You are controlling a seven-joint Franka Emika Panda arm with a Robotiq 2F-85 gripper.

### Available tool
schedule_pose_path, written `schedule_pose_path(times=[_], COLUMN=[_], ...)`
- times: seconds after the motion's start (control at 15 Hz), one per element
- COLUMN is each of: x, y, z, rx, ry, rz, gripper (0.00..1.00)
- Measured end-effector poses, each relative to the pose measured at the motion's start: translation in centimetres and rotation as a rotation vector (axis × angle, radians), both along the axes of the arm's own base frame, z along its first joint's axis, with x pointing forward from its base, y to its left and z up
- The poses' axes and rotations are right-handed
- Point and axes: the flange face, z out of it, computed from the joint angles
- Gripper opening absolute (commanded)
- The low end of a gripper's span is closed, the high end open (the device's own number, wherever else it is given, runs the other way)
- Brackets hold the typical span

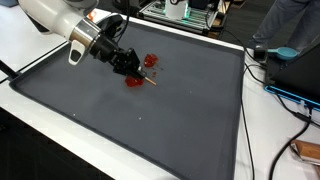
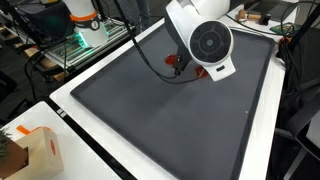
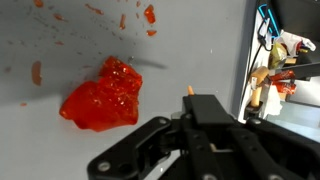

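My gripper [image 1: 128, 67] hangs low over a dark grey mat [image 1: 180, 120], beside a red translucent lump [image 1: 133, 82]. In the wrist view the lump [image 3: 103, 95] lies just left of and ahead of the black fingers [image 3: 200, 135]. The fingers look shut on a thin stick with an orange tip [image 3: 190, 90] that pokes out past them. The stick also shows in an exterior view [image 1: 150, 81], slanting down to the mat. Small red scraps [image 3: 150, 14] are scattered around the lump. In an exterior view the arm's wrist [image 2: 205, 40] hides the fingers, and only bits of red [image 2: 178, 62] show.
The mat lies on a white table [image 1: 30, 45] with black cables [image 1: 243, 120] along one edge. A person in blue [image 1: 285, 30] stands at the far corner. A cardboard box [image 2: 35, 150] sits off the mat. Lit equipment [image 2: 85, 30] stands behind the table.
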Motion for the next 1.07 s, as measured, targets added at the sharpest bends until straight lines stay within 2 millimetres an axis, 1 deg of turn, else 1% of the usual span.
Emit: schedule_pose_path(times=[0.27, 0.47, 0.8, 1.07], x=[0.2, 0.3, 0.9, 1.2], y=[0.0, 0.2, 0.5, 1.0], z=[-0.5, -0.3, 1.1, 3.2], rx=[0.000, 0.003, -0.008, -0.025], ry=[0.023, 0.057, 0.089, 0.122], rz=[-0.015, -0.031, -0.074, -0.119], gripper=[0.03, 0.03, 0.03, 0.03])
